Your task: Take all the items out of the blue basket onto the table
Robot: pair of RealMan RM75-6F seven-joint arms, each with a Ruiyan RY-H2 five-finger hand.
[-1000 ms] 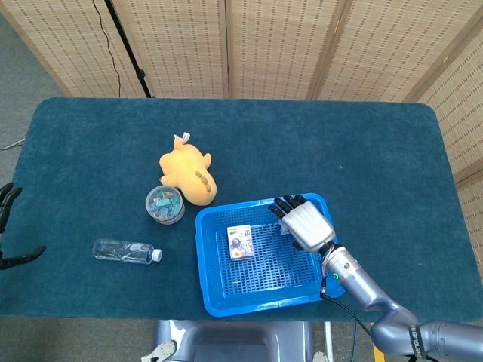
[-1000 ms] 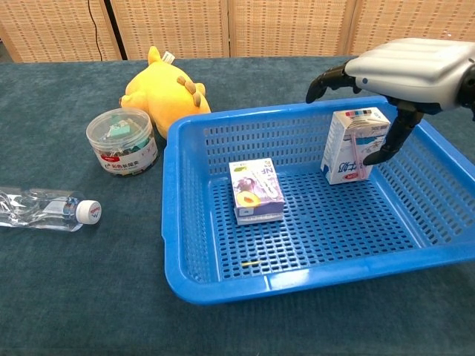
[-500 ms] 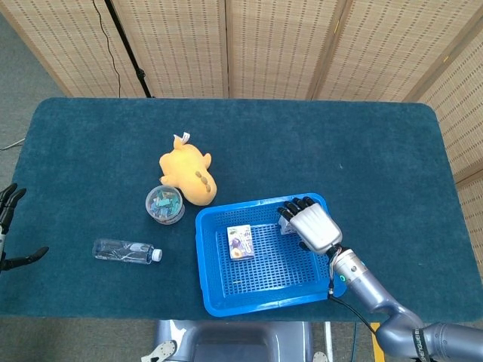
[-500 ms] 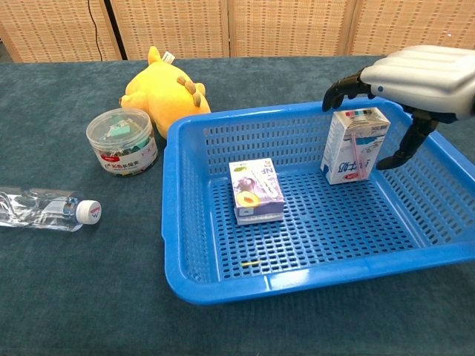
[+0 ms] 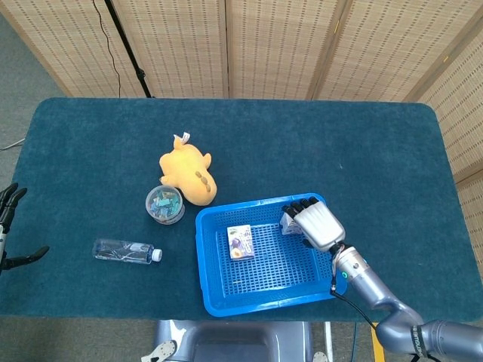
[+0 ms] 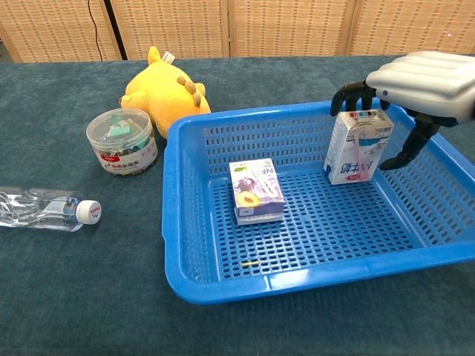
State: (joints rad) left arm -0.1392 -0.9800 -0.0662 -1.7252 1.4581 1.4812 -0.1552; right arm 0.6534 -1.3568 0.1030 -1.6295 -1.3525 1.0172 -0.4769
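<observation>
The blue basket [image 5: 202, 260] [image 6: 172, 222] sits at the table's near edge, right of centre. A small purple juice box [image 5: 240, 243] [image 6: 257, 191] lies flat inside it. A white milk carton [image 6: 358, 147] [image 5: 287, 222] stands at the basket's far right, leaning slightly. My right hand [image 5: 318, 225] [image 6: 419, 78] hovers over the carton's top. Its fingers [image 6: 349, 93] curl down behind the carton and its thumb [image 6: 407, 152] hangs just off the right side. My left hand [image 5: 7, 207] shows at the far left edge, fingers apart and holding nothing.
On the table left of the basket are a yellow plush toy [image 5: 189, 177] [image 6: 165, 93], a clear jar of clips [image 5: 164, 204] [image 6: 122, 141] and a plastic water bottle [image 5: 124, 251] [image 6: 44, 209] lying on its side. Wicker screens stand behind the table.
My right hand has drawn back to the right and come down around the milk carton's top. The carton now leans a little. The left hand has barely moved.
</observation>
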